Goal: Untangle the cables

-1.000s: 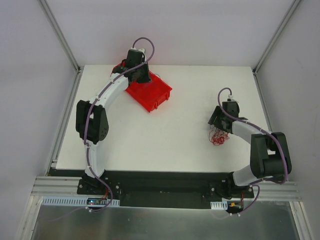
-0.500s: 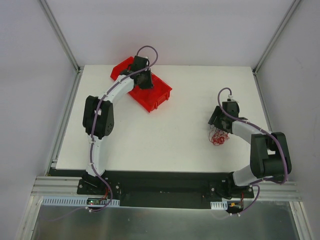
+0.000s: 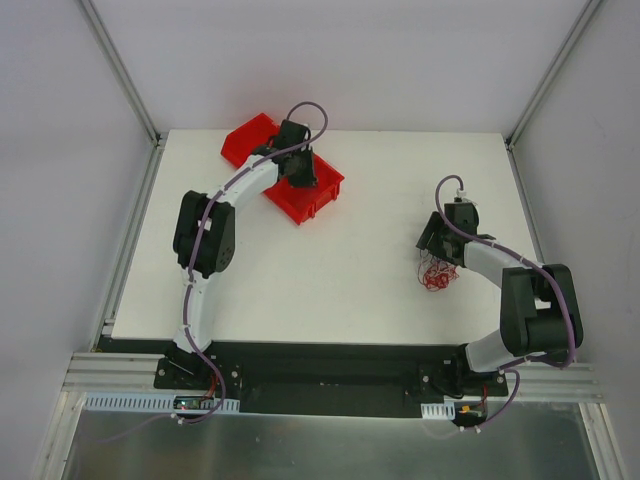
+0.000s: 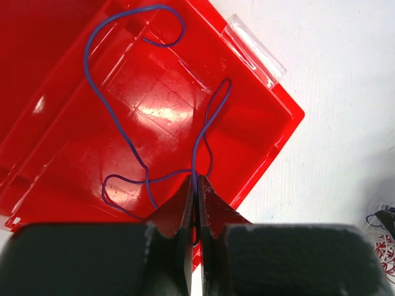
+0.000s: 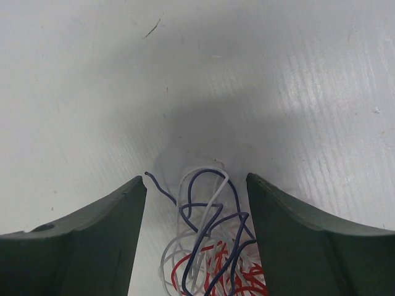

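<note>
A small tangle of thin red, white and purple cables (image 3: 436, 272) lies on the white table at the right. In the right wrist view the tangle (image 5: 213, 253) sits between the fingers of my right gripper (image 5: 196, 185), which is open around it. My left gripper (image 4: 196, 180) is shut on a thin purple cable (image 4: 123, 132). That cable trails in loops inside the red bin (image 4: 74, 74). In the top view my left gripper (image 3: 303, 172) is over the red bin (image 3: 325, 190) at the back.
The white table (image 3: 330, 270) has walls at left, right and back. The red bin has a clear label holder (image 4: 254, 50) on its rim. The tangle's edge shows at the lower right of the left wrist view (image 4: 384, 243).
My left arm has swung to the right over the red bin, holding the purple cable. The right arm and the tangle have not moved.
</note>
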Action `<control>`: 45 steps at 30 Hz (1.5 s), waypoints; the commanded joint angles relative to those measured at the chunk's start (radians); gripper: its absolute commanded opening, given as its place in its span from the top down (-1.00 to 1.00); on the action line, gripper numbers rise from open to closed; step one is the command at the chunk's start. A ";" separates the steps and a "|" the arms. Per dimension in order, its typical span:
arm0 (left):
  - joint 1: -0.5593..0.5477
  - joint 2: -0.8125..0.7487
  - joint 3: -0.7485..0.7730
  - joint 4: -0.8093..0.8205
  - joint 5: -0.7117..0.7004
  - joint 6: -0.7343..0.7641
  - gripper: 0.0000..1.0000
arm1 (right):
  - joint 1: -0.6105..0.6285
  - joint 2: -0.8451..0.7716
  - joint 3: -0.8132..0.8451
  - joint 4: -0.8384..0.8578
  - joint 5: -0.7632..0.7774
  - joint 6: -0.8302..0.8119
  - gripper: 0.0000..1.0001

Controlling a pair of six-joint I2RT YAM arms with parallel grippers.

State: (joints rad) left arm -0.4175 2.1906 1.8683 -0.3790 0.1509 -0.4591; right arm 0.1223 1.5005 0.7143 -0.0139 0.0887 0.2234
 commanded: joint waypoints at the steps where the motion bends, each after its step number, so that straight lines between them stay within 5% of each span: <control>1: -0.003 -0.017 -0.024 0.012 0.015 -0.015 1.00 | 0.004 0.023 0.024 -0.047 -0.020 -0.006 -0.39; 13: 0.017 -0.020 -0.044 -0.023 0.015 0.042 0.98 | 0.004 0.024 0.025 -0.047 -0.024 -0.007 -0.39; 30: 0.019 -0.150 -0.032 -0.057 -0.053 0.148 -0.29 | 0.008 0.024 0.025 -0.047 -0.023 -0.007 -0.39; 39: 0.014 -0.261 -0.086 -0.058 0.033 0.140 -0.55 | 0.007 0.026 0.027 -0.047 -0.027 -0.010 -0.39; 45: -0.093 -0.451 -0.320 0.034 0.090 0.129 -0.61 | 0.068 0.017 0.022 -0.020 -0.124 -0.070 -0.25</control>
State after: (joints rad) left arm -0.4297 1.8938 1.6722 -0.4011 0.1768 -0.3256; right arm 0.1307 1.5070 0.7238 -0.0246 0.0704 0.1986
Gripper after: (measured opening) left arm 0.805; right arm 0.653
